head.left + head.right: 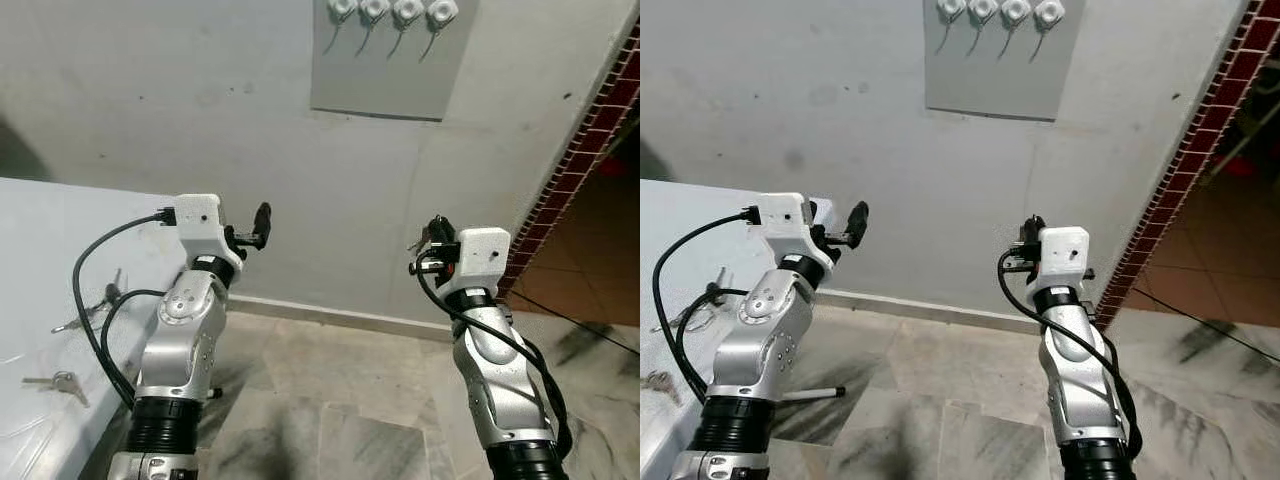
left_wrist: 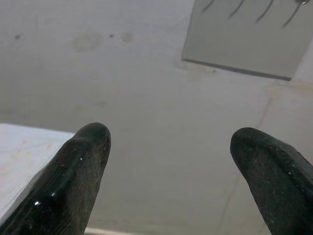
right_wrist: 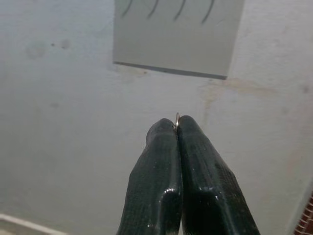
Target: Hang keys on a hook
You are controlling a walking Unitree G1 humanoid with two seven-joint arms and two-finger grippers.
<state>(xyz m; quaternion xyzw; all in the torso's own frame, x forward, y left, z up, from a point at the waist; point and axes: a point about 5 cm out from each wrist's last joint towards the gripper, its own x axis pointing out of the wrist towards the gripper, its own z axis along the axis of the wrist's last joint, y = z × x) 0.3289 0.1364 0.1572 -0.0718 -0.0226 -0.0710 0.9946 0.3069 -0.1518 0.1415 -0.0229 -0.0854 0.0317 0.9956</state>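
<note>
Here, thin metal key ring (image 3: 177,117) pinched in right hand (image 3: 177,128), hooks (image 1: 392,22) above.

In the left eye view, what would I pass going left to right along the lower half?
Keys on the table → left end effector, open → right end effector, shut on a key ring → brick wall edge.

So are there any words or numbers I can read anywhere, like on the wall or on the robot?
None. No words, numbers or signs can be read in these pictures.
The grey hook board: plain, no label.
The wall: only stains.
The robot's white wrist housings: no print that can be made out.
The keys on the table: too small to tell.
</note>
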